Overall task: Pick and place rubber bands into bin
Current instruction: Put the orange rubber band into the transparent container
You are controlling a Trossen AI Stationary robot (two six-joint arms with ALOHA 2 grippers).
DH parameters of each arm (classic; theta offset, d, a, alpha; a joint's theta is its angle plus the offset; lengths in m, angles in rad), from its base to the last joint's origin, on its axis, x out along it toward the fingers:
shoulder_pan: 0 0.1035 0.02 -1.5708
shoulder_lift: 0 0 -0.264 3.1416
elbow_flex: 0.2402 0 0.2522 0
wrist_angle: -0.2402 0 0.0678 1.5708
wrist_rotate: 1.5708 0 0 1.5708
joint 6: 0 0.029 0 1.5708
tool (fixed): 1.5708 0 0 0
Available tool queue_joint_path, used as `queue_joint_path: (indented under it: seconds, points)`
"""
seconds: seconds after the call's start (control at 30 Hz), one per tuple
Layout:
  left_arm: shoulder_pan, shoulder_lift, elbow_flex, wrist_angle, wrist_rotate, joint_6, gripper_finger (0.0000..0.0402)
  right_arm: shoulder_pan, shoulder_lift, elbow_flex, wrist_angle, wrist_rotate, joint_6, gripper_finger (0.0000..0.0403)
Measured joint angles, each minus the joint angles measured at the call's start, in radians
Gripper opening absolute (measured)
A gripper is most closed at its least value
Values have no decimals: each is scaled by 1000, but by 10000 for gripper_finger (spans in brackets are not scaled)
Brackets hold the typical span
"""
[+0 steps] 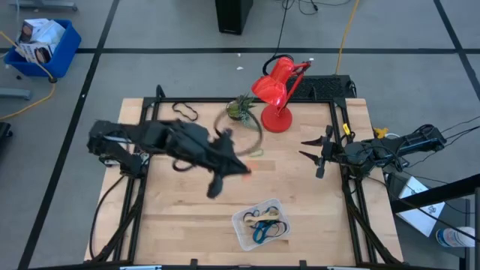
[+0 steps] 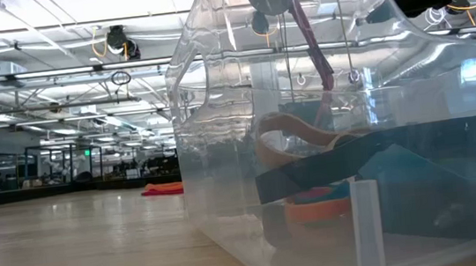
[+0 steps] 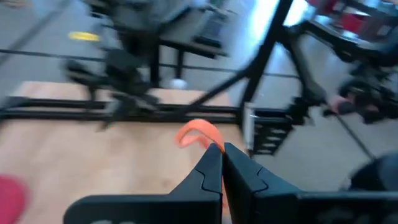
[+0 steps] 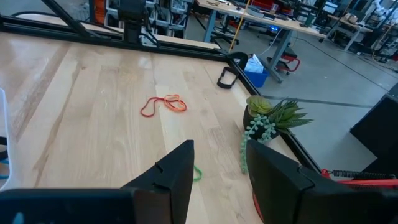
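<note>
Orange rubber band (image 3: 198,133) is seen pinched in the left claw (image 3: 222,163), whose fingers are pressed together on it, the loop sticking out past the tips; in the high view the left claw (image 1: 241,168) is blurred above the middle of the wooden surface (image 1: 172,217), with the bin (image 1: 262,223) lying nearer the front edge, apart from it; the clear bin is seen to hold several rubber bands (image 1: 264,220) in blue, black and tan; in the low view the bin wall (image 2: 225,179) fills the picture and dark, tan and orange bands (image 2: 317,206) are seen through it at the bottom; a red and an orange band (image 4: 163,104) are left loose on the surface, touching each other, and a green band (image 4: 196,173) lies near the right claw's finger; a black band (image 1: 186,112) lies near the back edge; the right claw (image 1: 311,149) is held over the right side of the surface with fingers partly open and nothing between them; a small potted plant (image 1: 241,108) and a red desk lamp (image 1: 277,94) stand at the back.
</note>
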Motion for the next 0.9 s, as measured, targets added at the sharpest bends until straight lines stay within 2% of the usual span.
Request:
queue_joint_path:
  seconds: [0.23,0.4,0.53,0.73,0.9]
  points:
    - [-55,172,0,28,72,-18,5,0,0,0,0,0,10,144]
    - [-87,323,0,81,177,-6,7,0,0,0,-12,0,10,144]
    - [-111,436,0,114,219,-47,12,0,0,0,-40,0,11,144]
    - [-119,541,-2,113,235,-139,8,0,0,0,-40,0,11,144]
    - [-129,611,-2,111,217,-147,11,0,0,0,-40,-1,13,144]
